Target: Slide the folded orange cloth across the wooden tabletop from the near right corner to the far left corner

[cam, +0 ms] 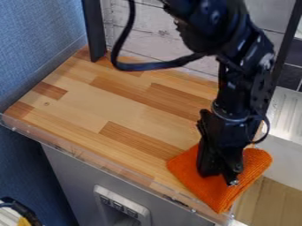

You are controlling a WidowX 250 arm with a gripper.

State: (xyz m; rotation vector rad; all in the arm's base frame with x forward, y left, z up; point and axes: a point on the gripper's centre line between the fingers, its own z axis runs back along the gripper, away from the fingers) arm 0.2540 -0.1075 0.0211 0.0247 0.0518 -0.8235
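While gripper [219,177] points down at orange cloth [219,197], cloth sits on table's [126,103] near right corner; can't tell if jaws are spread or pinching it.

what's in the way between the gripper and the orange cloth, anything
Nothing visible. The gripper is right at the orange cloth, at the near right corner of the wooden counter. The black cable loops out higher up, to the picture's left of the gripper, clear of that spot.
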